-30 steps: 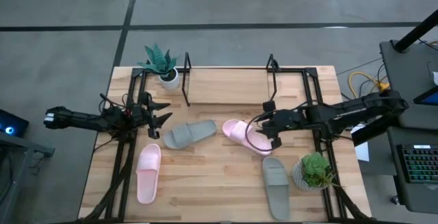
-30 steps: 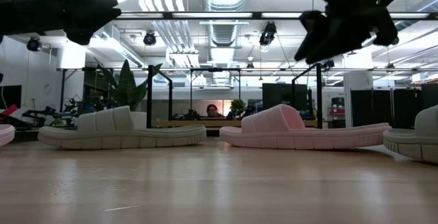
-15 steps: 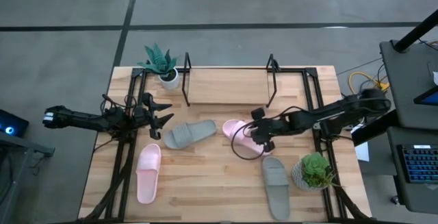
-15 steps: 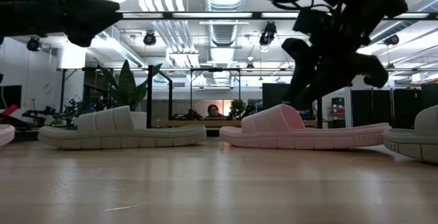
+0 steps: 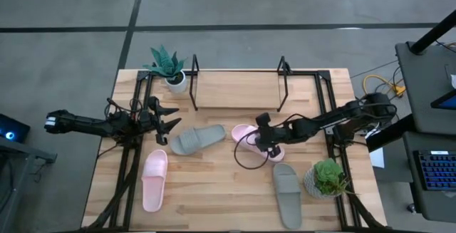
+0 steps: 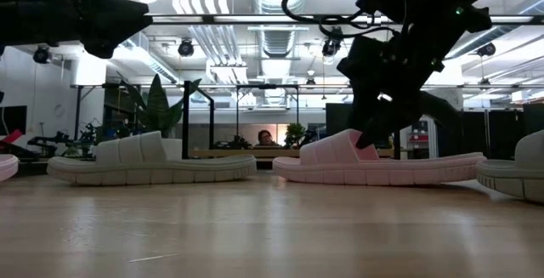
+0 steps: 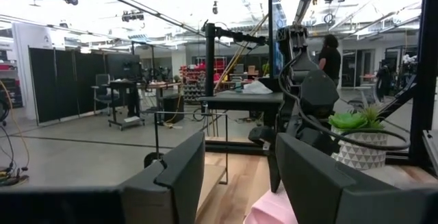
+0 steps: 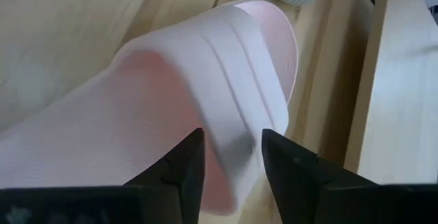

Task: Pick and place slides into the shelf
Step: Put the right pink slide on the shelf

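A pale pink slide [image 5: 244, 134] lies sole down at mid-table, and my right gripper [image 5: 262, 139] hangs over its broad strap [image 8: 205, 87], tipped steeply down. Its fingers stand open, one on each side of a ridge of the strap. A grey-green slide [image 5: 196, 139] lies to the left of it. A second pink slide [image 5: 154, 179] is at the near left and a second grey-green slide [image 5: 287, 194] at the near right. The shelf [image 5: 235, 94] stands at the far edge with nothing on its board. My left gripper [image 5: 169, 117] waits open above the table's left side. My right gripper comes at the pink slide's strap [image 6: 344, 149] slanting down from the table's right, and its fingertips [image 8: 194, 145] are right at the strap's top. I cannot tell whether they touch it. The slide lies flat on the table.
Potted plants stand at the far left [image 5: 167, 69] and the near right [image 5: 328, 178]. Black arm-mount frames run along the left [image 5: 132, 162] and right [image 5: 333, 130] sides. A cable loop [image 5: 246, 158] of the right arm hangs over the tabletop. A person sits far off in the room [image 6: 264, 137].
My right gripper has gone down and toward the table's left, from beside the pink slide to over its strap, tipping further downward as it went. The slide has stayed where it was.
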Available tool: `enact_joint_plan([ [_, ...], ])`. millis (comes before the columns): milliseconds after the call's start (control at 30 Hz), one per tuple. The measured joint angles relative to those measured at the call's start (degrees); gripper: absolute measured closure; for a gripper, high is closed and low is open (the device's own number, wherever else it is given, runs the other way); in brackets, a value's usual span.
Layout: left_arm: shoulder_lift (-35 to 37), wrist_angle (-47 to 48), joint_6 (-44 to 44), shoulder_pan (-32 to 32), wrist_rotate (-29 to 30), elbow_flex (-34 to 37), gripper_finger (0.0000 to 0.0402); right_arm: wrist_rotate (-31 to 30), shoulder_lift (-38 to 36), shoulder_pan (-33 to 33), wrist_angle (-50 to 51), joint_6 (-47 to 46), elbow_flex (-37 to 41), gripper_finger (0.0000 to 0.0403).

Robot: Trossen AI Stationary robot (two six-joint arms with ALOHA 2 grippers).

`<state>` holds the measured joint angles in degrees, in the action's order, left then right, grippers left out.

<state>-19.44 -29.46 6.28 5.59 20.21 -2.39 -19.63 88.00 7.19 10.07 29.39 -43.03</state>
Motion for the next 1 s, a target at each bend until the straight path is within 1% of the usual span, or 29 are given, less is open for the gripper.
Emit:
enact_joint_plan([
  [133,-0.35,0.05,0.00,0.00,0.00,0.02,0.0235,-0.03,-0.04,-0.01,-0.09,0.11,0.00,0.0273],
  [233,-0.74,-0.07,0.02,0.01,0.00,0.02,0.0235,-0.10,-0.51,0.02,-0.25,0.22,0.00,0.0286],
  [333,-0.80,-0.04,0.02,-0.01,0.00,0.02,0.0235,-0.10,-0.61,0.03,-0.46,0.24,0.00,0.0315],
  [500,-0.79,-0.04,0.04,0.01,0.00,0.02,0.0235,-0.12,-0.63,0.01,-0.70,-0.54,0.02,0.0383],
  [700,-0.79,-0.01,0.07,0.01,0.00,0.04,0.0235,-0.55,-0.65,0.02,-1.88,-2.88,-0.01,0.0389],
  [833,-0.79,0.00,0.07,0.00,0.00,0.04,0.0235,-4.08,-0.85,0.06,-1.92,-5.12,-2.23,0.0389],
  [1000,-0.79,-0.02,0.07,0.00,0.00,0.11,0.0235,-8.91,-0.98,0.06,-1.33,-5.44,-6.36,0.0390],
])
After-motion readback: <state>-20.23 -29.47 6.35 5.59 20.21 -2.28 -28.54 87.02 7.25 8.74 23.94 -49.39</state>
